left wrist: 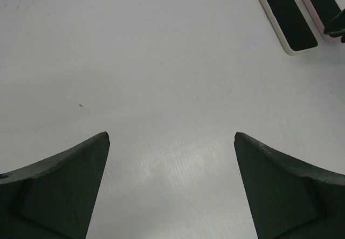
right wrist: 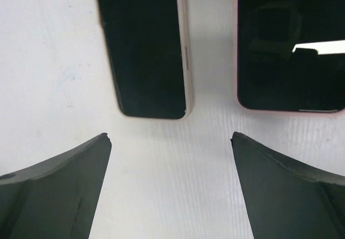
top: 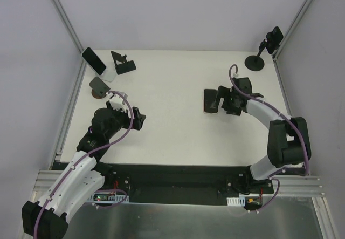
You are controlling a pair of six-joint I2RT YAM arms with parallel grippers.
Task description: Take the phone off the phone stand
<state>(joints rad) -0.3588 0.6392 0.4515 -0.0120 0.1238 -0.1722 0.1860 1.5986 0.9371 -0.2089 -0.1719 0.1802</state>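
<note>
A black phone (top: 94, 60) leans on a white stand (top: 108, 76) at the far left. Another phone (top: 274, 39) sits on a black round-based stand (top: 254, 62) at the far right corner. My right gripper (top: 222, 105) (right wrist: 170, 136) is open and empty, low over the table. Just ahead of its fingertips two phones lie flat side by side: a cream-edged one (right wrist: 143, 47) and a pink-edged one (right wrist: 291, 45). One flat phone (top: 209, 100) shows in the top view. My left gripper (top: 138, 119) (left wrist: 171, 135) is open and empty over bare table, with both flat phones (left wrist: 288, 19) far ahead.
An empty black folding stand (top: 123, 62) stands beside the white stand. A dark round stand (top: 98, 85) sits just in front of them, close to my left arm. Metal frame rails (top: 70, 107) border the white table on both sides.
</note>
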